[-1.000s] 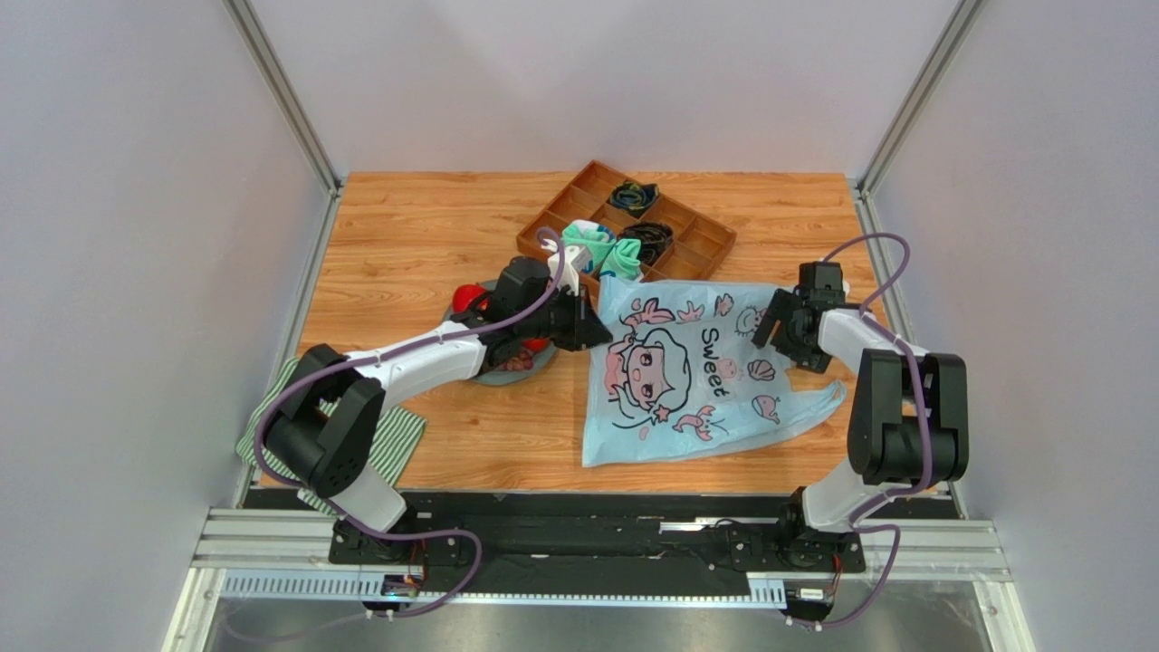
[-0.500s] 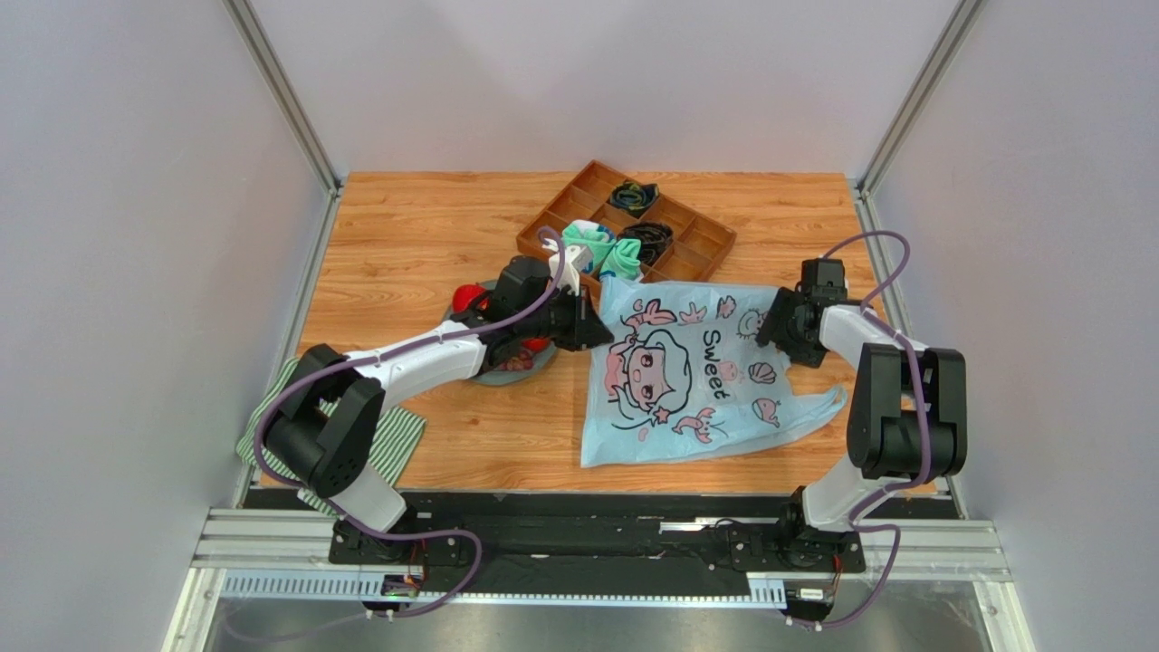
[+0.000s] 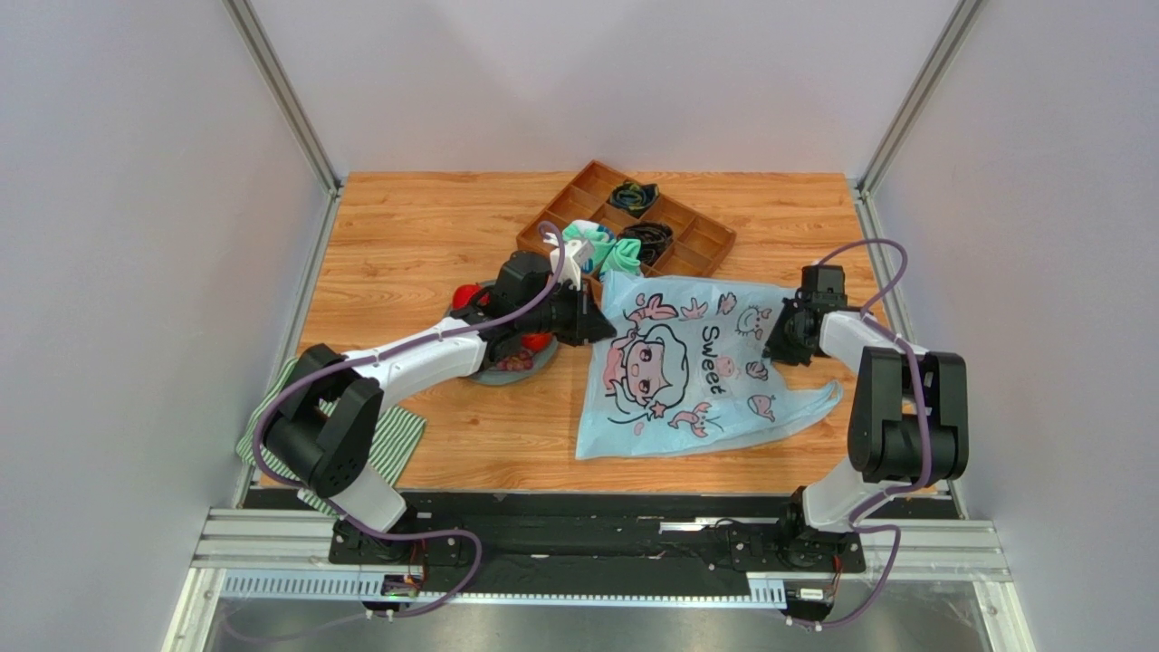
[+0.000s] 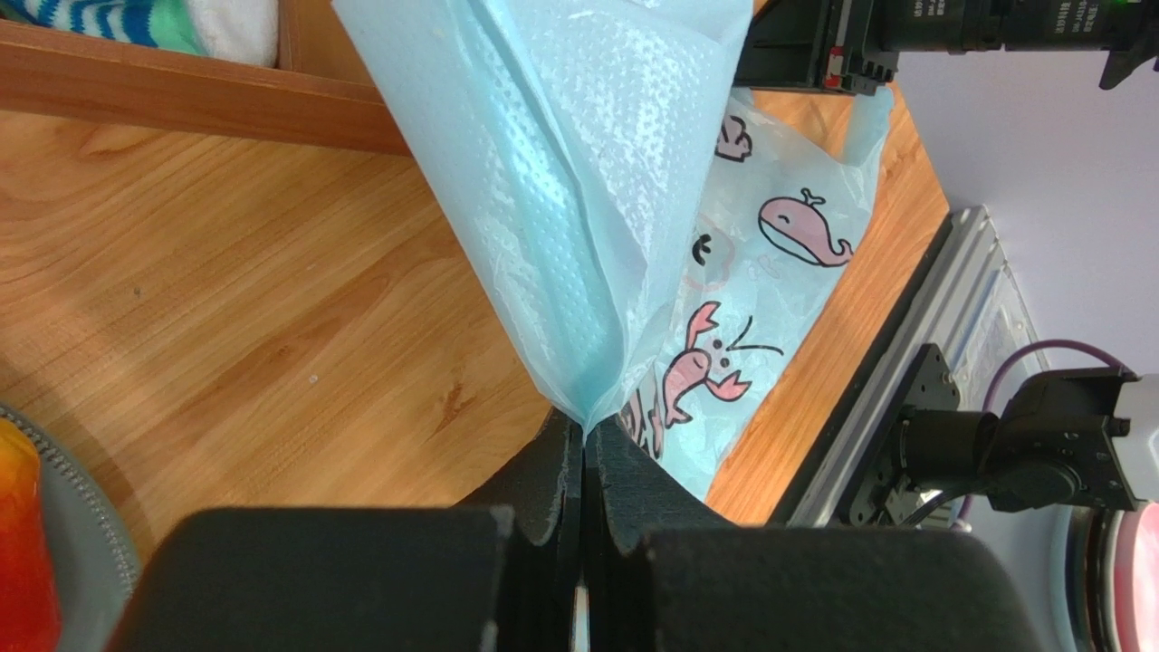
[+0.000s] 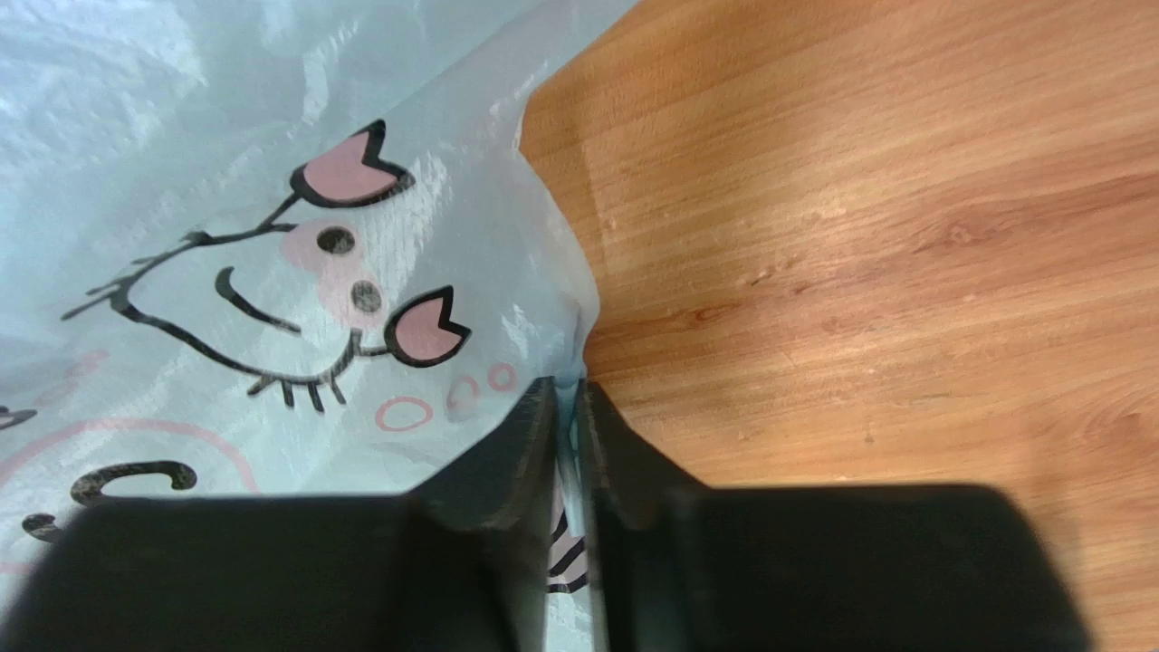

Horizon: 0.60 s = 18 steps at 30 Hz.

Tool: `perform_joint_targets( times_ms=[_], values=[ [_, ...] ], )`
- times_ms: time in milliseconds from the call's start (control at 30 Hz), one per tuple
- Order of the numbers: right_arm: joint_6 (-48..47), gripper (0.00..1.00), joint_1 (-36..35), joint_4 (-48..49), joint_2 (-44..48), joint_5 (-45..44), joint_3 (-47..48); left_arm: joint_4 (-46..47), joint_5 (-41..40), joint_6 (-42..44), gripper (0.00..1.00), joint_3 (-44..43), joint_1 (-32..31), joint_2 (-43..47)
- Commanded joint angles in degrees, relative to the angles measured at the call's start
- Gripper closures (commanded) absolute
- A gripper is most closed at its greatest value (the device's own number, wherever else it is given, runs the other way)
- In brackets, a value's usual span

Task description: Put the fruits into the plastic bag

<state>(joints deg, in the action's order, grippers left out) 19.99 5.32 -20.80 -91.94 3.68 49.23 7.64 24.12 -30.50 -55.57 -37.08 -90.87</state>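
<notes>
Found the plastic bag (image 3: 680, 374) lying mostly flat on the right-centre of the bench (image 3: 408, 245), cartoon girl and "Sweet" print facing up, with its far-left corner drawn up into a peak. Saw that corner pinched in the left end effector (image 4: 585, 442), closed tight on a thin fold of light-blue film rising from the tips in the left wrist view. Saw the bag's right edge gripped the same way by the right end effector (image 5: 569, 401), jaws nearly together with only the film between them and bare wood just beside. Noted the fruits (image 3: 514, 356) left of the bag on a round grey plate (image 3: 501, 376), largely hidden under the left arm. Made out a red apple (image 3: 469, 296) at the plate's far-left side and a red-orange fruit (image 4: 17, 544) at the edge of the left wrist view; could not tell the rest apart. Noted a wooden tray (image 3: 701, 258) just beyond the bag's far edge, holding a teal cloth item (image 3: 608, 253) in a near compartment and dark coiled items (image 3: 650, 239) in others. Spotted a green-striped cloth (image 3: 395, 442) at the near-left of the bench, partly under the left arm.
</notes>
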Motion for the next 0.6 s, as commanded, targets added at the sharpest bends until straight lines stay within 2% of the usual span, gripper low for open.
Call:
perform_joint_targets(
  times_ms=[0,33,133,233,267,300,367,433,467,533,567],
  values=[
    [0.23,0.92,-0.4,-4.68,0.61,1.59,-1.43,0.8,1.19,0.97,1.0,-1.73,0.17,0.34],
    [0.23,1.0,-0.4,-5.13,2.89,1.07,-0.99,0.8,1.45,1.23,1.0,-1.56,0.25,0.52],
    [-0.04,1.0,-0.4,-7.5,8.77,-0.52,1.74,1.59,2.6,1.32,0.98,-0.95,0.17,1.13],
    [-0.04,1.0,-0.4,-9.87,15.35,-3.5,6.2,2.46,3.91,1.06,0.7,-0.59,0.25,1.57],
    [-0.04,1.0,-0.4,-10.75,16.87,-3.59,7.44,2.56,4.27,0.8,0.48,-0.59,0.17,2.1],
    [-0.12,1.0,-0.4,-11.1,18.54,-5.94,8.59,2.56,4.44,0.79,0.39,-0.5,0.17,2.36],
    [-0.73,1.0,-0.4,-11.55,22.32,-8.16,12.63,2.73,4.18,0.97,0.27,-0.33,0.08,3.59],
    [-1.27,1.0,-0.4,-11.63,24.08,-9.65,16.75,2.82,4.01,1.06,0.23,-0.06,0.08,5.43],
    [-2.22,1.0,-0.4,-11.11,25.66,-9.75,18.25,2.56,3.14,1.23,0.16,-0.06,0.08,6.14],
    [-3.63,1.0,-0.4,-10.15,26.9,-7.83,20.54,1.6,1.73,1.32,0.13,-0.06,0.08,8.33],
    [-5.82,1.0,-0.4,-8.4,27.95,-6.6,22.64,1.07,-0.19,1.58,0.03,-0.06,0.08,9.12]
  ],
)
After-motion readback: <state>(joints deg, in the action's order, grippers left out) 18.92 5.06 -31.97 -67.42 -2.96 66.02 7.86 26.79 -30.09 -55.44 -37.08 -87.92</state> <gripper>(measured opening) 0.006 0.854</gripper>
